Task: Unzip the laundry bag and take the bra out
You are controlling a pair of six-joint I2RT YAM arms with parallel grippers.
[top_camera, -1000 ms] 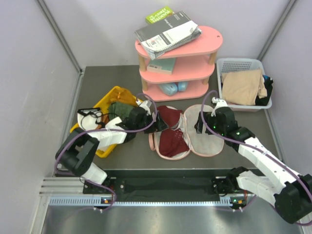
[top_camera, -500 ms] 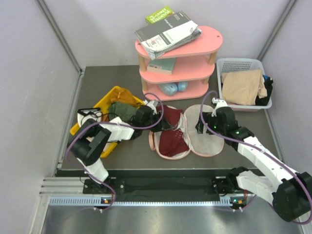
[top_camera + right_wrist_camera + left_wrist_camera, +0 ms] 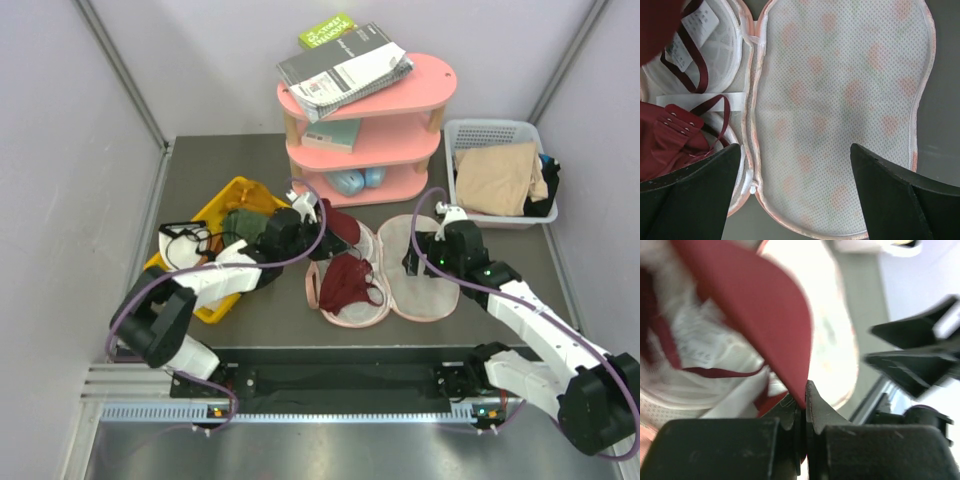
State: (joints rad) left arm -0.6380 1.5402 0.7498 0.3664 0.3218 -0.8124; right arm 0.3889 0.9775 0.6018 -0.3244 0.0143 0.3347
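Left wrist view shows the left gripper [image 3: 805, 392] pinching an edge of the bra [image 3: 760, 310], whose other cup lies in the left half of the opened laundry bag [image 3: 437, 292] mid-table. The right gripper [image 3: 796, 150] hangs over the bag's right half, fingers spread.

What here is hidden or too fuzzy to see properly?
- Left wrist view: the left gripper is shut on the bra, but all is blurred and the laundry bag washed out white.
- Right wrist view: much of the bra, cut off by the left edge and covered by a finger of the open right gripper.
- Top view: whatever lies under the beige cloth in the basket; print on the books atop the shelf, too small.
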